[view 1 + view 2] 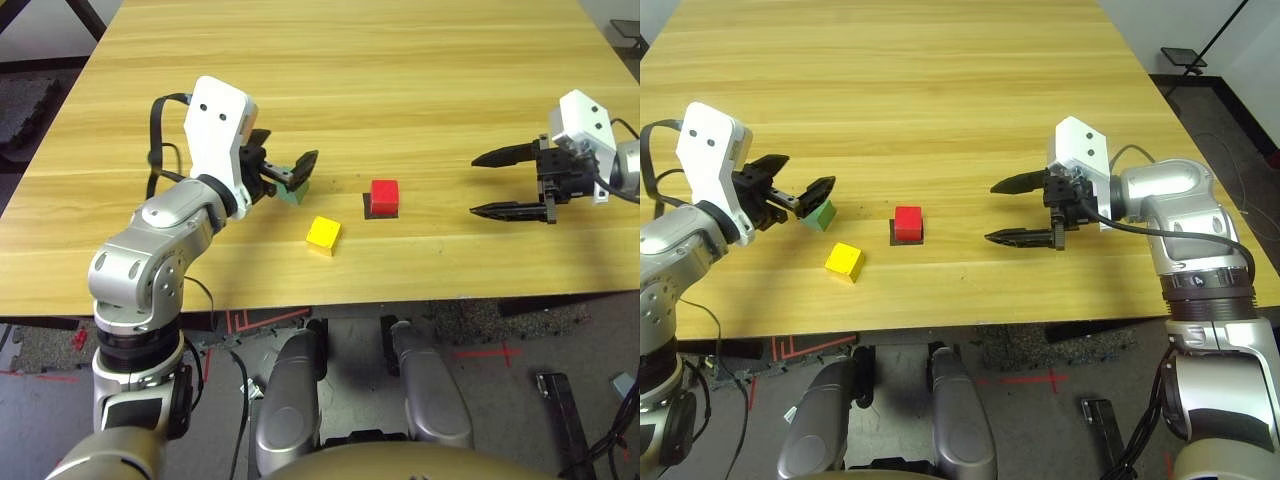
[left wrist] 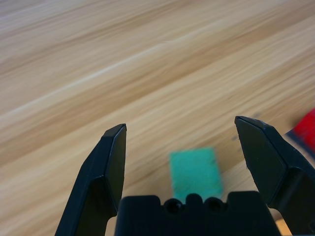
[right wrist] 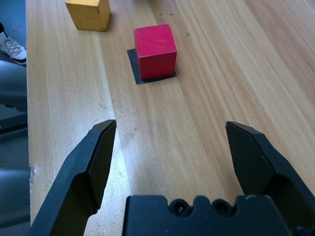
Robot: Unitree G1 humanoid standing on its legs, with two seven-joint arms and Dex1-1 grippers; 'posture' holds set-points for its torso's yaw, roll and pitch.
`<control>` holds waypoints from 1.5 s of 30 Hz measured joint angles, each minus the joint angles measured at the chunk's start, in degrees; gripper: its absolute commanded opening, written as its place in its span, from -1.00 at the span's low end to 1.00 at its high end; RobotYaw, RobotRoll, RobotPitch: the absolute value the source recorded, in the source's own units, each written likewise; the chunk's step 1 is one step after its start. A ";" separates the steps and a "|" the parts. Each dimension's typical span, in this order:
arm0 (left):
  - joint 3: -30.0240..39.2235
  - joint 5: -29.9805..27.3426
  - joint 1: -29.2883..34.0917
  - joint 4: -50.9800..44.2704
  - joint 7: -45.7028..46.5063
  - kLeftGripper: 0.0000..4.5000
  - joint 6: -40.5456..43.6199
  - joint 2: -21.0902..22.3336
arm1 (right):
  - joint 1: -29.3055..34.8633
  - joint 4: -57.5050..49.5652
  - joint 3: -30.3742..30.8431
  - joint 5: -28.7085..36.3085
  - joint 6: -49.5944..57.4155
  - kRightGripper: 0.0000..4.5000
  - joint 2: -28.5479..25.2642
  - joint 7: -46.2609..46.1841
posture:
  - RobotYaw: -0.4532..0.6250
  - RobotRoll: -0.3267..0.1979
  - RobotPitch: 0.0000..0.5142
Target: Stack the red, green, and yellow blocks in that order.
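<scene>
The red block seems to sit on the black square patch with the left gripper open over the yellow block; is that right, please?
Not quite: the left gripper is open over the green block, as the left wrist view shows. The yellow block lies apart. The red block does sit on the black square patch.

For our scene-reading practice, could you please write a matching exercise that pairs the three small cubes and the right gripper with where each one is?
Things:
1. small matte red cube
2. small matte green cube
3. small matte yellow cube
4. right gripper

Places:
A. below the left gripper's open fingers
B. on the flat black square patch
C. open above bare wooden table, right of the cubes
D. on the table nearest the front edge

Pairs: 1-B, 2-A, 3-D, 4-C
</scene>
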 measured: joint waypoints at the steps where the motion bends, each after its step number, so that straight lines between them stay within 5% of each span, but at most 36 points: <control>1: -0.11 0.15 0.47 -0.15 0.37 1.00 0.41 -0.23 | -0.01 0.01 0.00 0.00 0.00 0.99 0.00 -0.03 | 0.37 0.66 0.09; 11: -2.51 0.29 1.57 -1.07 3.24 1.00 2.91 -7.68 | -0.35 1.32 0.05 -0.18 -0.74 0.99 1.09 -0.71 | 0.36 0.65 0.14; 45: -6.78 4.99 6.18 5.03 3.01 1.00 -4.74 -7.61 | 0.49 0.43 0.28 -0.11 -0.75 0.99 2.16 -1.64 | 0.35 0.54 0.16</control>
